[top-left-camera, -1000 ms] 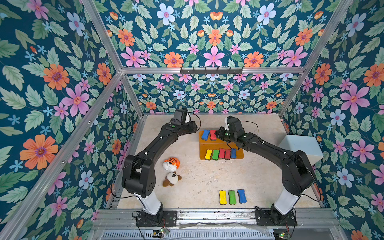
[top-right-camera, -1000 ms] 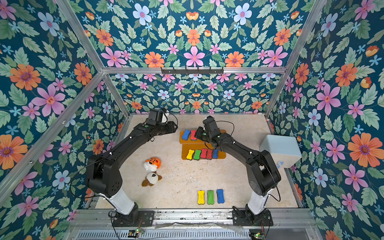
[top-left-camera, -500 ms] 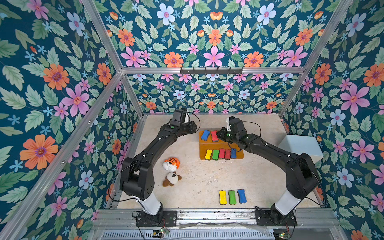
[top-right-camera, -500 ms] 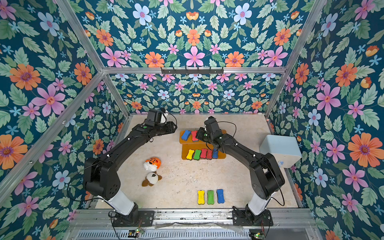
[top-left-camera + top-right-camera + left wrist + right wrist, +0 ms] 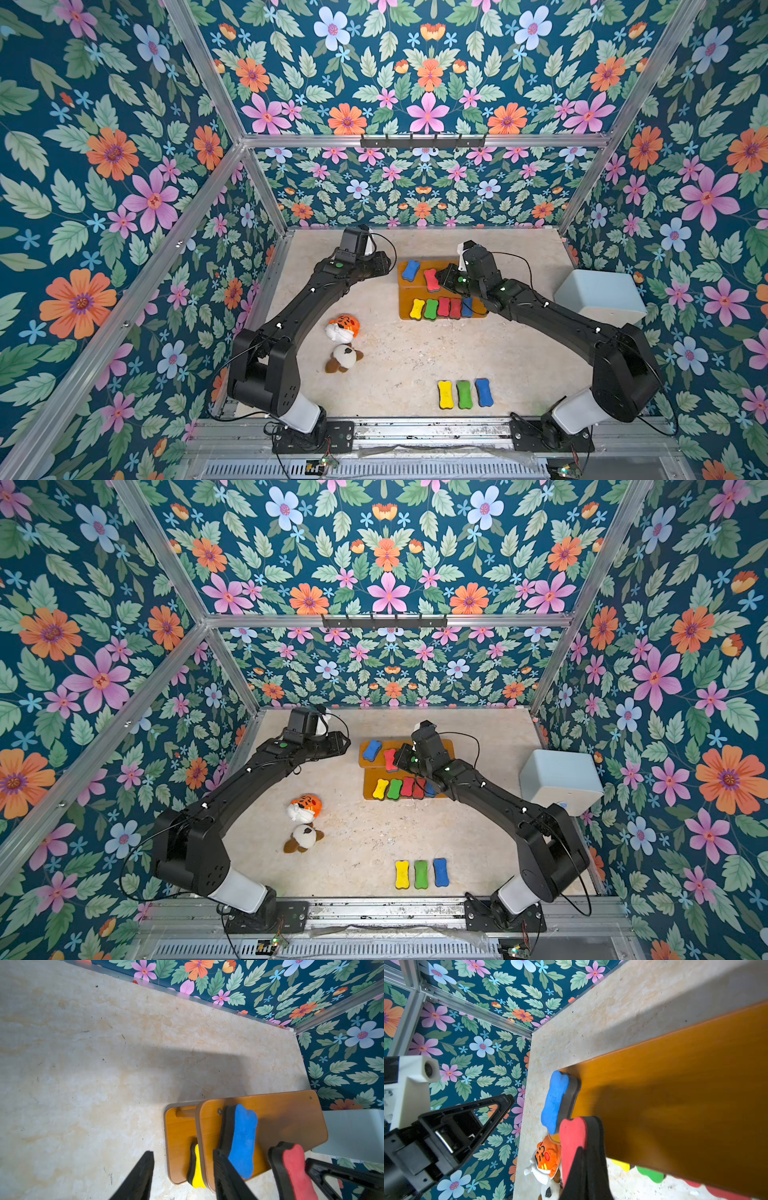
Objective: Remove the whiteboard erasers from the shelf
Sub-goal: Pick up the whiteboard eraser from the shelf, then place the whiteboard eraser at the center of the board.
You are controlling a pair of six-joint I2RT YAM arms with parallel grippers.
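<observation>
Drawn back a shade from where it was a second ago, the right gripper (image 5: 582, 1155) is clamped on the red eraser (image 5: 572, 1132), which seems to have crept toward the front edge of the upper tier of the shelf (image 5: 675, 1084): a lift looks to be starting. Just past its tips lies the blue eraser (image 5: 241, 1136), on that same tier, close beside one finger of the spread, empty left gripper (image 5: 184, 1153).

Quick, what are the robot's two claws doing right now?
Left gripper: open, holding nothing.
Right gripper: shut on the red eraser.
</observation>
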